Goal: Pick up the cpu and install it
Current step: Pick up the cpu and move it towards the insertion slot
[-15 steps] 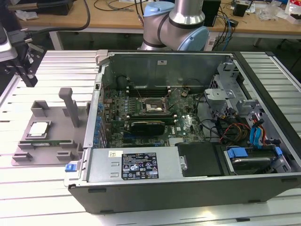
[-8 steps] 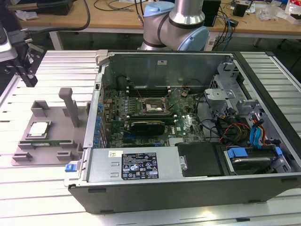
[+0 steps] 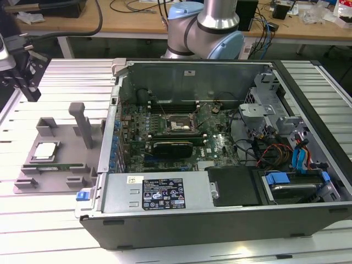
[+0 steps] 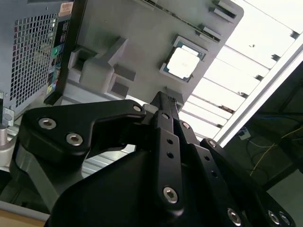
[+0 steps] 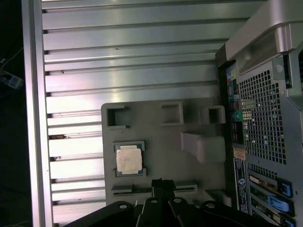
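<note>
The cpu (image 3: 45, 150), a small square chip with a shiny metal top, lies flat in a recess of the grey holder plate (image 3: 66, 140) at the exterior view's left. Both wrist views show it too, the cpu (image 5: 129, 159) (image 4: 183, 62) sitting in its pale frame. My gripper (image 3: 32, 92) hangs well above the table, farther back than the plate and apart from the chip. Its black fingers (image 5: 160, 183) (image 4: 163, 99) are shut together with nothing between them. The dark socket (image 3: 180, 125) sits on the motherboard inside the open computer case (image 3: 220, 220).
A long thin green memory stick (image 3: 58, 166) lies on the plate just in front of the chip. A tall grey post (image 3: 83, 125) rises from the plate beside the case wall. The ribbed metal table (image 3: 33, 220) stretches around the plate. Cables and a drive cage fill the case's right side.
</note>
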Tool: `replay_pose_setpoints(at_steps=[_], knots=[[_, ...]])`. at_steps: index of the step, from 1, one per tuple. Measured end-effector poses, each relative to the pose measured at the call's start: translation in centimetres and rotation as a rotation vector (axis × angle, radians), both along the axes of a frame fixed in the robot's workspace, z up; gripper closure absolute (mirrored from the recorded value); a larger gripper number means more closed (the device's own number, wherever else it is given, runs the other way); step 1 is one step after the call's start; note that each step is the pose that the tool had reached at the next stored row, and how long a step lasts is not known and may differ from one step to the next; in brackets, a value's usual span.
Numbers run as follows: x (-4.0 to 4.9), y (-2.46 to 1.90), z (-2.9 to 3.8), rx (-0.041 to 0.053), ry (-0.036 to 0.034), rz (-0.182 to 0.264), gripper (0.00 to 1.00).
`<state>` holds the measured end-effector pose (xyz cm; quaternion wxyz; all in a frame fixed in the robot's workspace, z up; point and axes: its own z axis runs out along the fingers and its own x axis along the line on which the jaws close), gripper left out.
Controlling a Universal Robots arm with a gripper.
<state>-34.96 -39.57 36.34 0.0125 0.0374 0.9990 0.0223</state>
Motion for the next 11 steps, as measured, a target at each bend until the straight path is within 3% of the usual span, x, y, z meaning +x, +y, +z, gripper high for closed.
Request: replay_pose_setpoints(at_steps=[11], knots=[[-1.34, 0.00, -0.05, 0.0000, 0.0000, 0.000, 0.89]])
